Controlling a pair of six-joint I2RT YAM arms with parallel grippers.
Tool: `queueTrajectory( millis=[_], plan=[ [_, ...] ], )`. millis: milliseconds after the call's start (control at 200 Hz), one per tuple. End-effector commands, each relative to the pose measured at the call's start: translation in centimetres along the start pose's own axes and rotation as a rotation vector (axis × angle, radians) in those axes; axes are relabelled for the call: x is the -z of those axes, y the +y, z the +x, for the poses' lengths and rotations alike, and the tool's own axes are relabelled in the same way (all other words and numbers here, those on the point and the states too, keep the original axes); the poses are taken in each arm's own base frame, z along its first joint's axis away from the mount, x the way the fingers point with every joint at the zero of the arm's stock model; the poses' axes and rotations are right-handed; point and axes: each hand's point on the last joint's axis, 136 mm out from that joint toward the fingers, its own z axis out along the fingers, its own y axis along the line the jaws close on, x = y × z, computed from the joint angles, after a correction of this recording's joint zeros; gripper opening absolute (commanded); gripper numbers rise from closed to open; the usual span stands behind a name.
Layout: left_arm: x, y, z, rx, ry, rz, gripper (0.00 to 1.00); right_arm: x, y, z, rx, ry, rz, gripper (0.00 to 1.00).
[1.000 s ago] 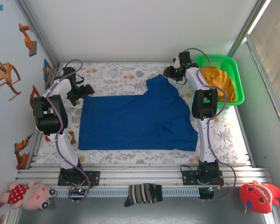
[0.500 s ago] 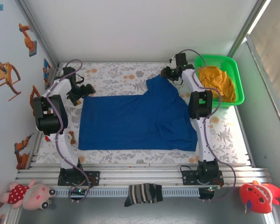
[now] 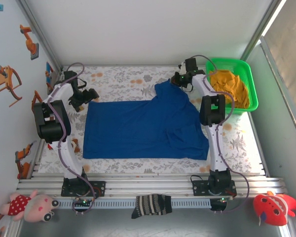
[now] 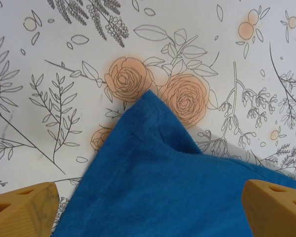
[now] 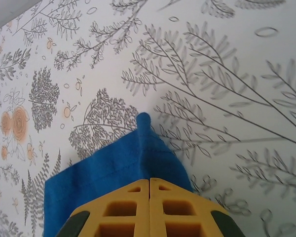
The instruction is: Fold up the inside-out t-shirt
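Right wrist: held low, the right fingers (image 5: 123,210) pinch the t-shirt (image 5: 103,170) edge.

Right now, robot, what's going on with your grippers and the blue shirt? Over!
Left gripper open over a t-shirt corner. Right gripper shut on its far edge. T-shirt mostly flat, not yet folded. Orange cloth in green basket, beside it.

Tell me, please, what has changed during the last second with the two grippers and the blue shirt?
The right gripper closed its jaws on a far right edge of the plain royal-blue cloth t-shirt. The left gripper stayed open over the shirt's far left corner, and the shirt itself has not moved.
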Motion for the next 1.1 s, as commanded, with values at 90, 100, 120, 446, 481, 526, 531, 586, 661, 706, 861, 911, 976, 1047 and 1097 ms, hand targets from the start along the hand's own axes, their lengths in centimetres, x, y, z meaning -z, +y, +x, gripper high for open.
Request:
queueTrajectory(
  millis=[90, 100, 120, 446, 481, 526, 531, 586, 661, 706, 861, 911, 976, 1047, 1097],
  plan=[
    [-0.4, -0.1, -1.4, -0.036, -0.002, -0.014, 0.94, 7.4, 5.1, -5.2, 0.019, -0.166, -0.135, 0.00],
    [-0.4, -0.1, -1.5, -0.038, -0.002, -0.014, 0.93, 7.5, 5.2, -5.3, 0.017, -0.167, -0.138, 0.00],
    [-0.5, -0.1, -1.5, -0.041, 0.001, -0.017, 0.92, 7.7, 5.4, -5.3, 0.016, -0.168, -0.146, 0.00],
    [-2.6, 0.1, -1.3, -0.131, 0.049, -0.078, 0.80, 7.8, 6.0, -4.7, -0.012, -0.156, -0.195, 0.00],
    [-2.8, 0.2, -1.3, -0.143, 0.052, -0.088, 0.81, 7.7, 5.9, -4.7, -0.015, -0.154, -0.194, 0.00],
    [-3.0, 0.1, -1.3, -0.160, 0.055, -0.101, 0.82, 7.6, 5.9, -4.6, -0.017, -0.153, -0.195, 0.00],
    [-3.0, 0.1, -1.4, -0.161, 0.055, -0.102, 0.82, 7.6, 5.9, -4.6, -0.017, -0.152, -0.195, 0.00],
    [-3.3, -0.1, -1.4, -0.180, 0.059, -0.108, 0.82, 7.6, 5.8, -4.5, -0.019, -0.152, -0.195, 0.00],
    [-3.7, -0.4, -1.3, -0.205, 0.066, -0.118, 0.82, 7.5, 5.7, -4.5, -0.020, -0.151, -0.195, 0.00],
    [-4.0, -0.7, -1.3, -0.220, 0.069, -0.119, 0.81, 7.5, 5.8, -4.4, -0.021, -0.148, -0.196, 0.00],
    [-4.7, -1.2, -0.9, -0.246, 0.085, -0.120, 0.69, 7.6, 5.4, -4.4, -0.031, -0.147, -0.194, 0.00],
    [-4.8, -1.2, -0.8, -0.247, 0.088, -0.120, 0.64, 7.6, 5.4, -4.4, -0.032, -0.146, -0.195, 0.00],
    [-4.9, -1.2, -0.8, -0.248, 0.090, -0.123, 0.55, 7.7, 5.4, -4.4, -0.034, -0.145, -0.196, 0.00],
    [-4.9, -1.0, -0.8, -0.250, 0.090, -0.130, 0.44, 7.7, 5.4, -4.3, -0.036, -0.145, -0.195, 0.00],
    [-4.8, -1.0, -1.0, -0.249, 0.083, -0.133, 0.35, 7.9, 5.4, -4.4, -0.036, -0.147, -0.197, 0.00]
  ],
)
